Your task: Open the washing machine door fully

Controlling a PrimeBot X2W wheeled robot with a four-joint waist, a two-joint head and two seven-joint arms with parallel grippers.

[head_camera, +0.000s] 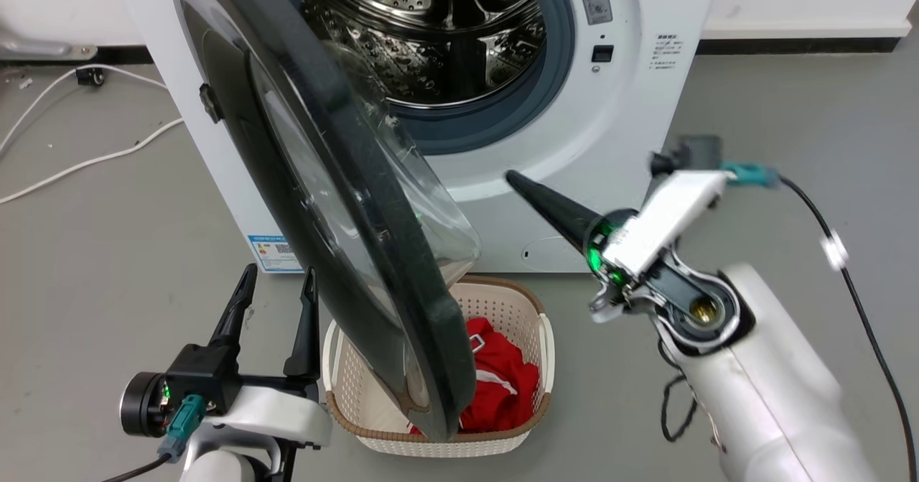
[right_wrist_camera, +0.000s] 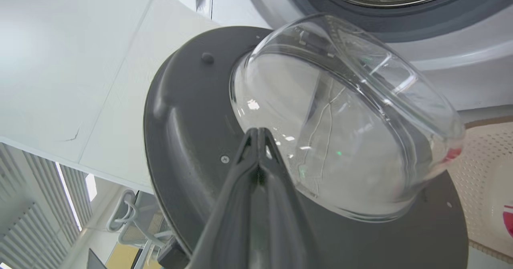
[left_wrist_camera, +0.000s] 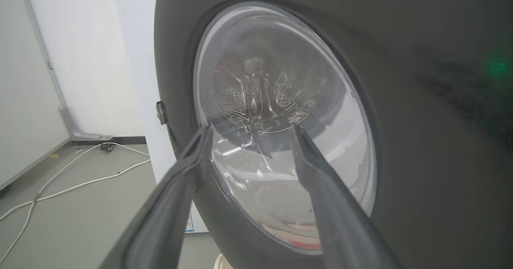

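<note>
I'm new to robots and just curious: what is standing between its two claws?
In the head view, the partly open washing machine door stands between the left gripper and the right gripper.

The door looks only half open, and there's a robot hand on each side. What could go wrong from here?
The open left hand sits on the outer side of the washing machine door, in its swing path, so the door might bump it. The shut right hand points at the curved glass bowl; pushing there, it may slip off.
</note>
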